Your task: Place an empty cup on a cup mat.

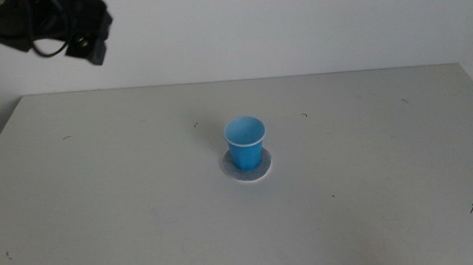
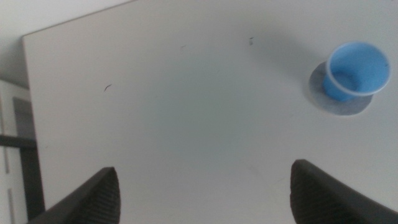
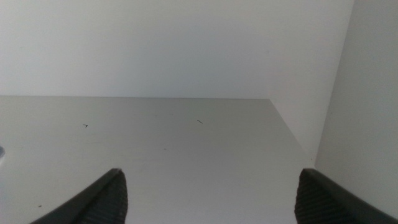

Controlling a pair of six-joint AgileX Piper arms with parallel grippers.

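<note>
Middle view: small bright blue tapered disposable cup upright on flat round mottled grey cup mat, mid-table. Placement looks done. Left gripper high, well apart, jaws wide, empty. Right gripper off aside, jaws wide, empty. Nothing left but retreat.

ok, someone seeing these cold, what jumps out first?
The bright blue cup standing upright on the grey cup mat, near the middle of the pale table, with nothing holding it. Next, the left arm raised at the far left corner in the middle view; its left gripper is open and well clear of the cup. The right gripper is open too, looking over bare table toward the wall.
</note>
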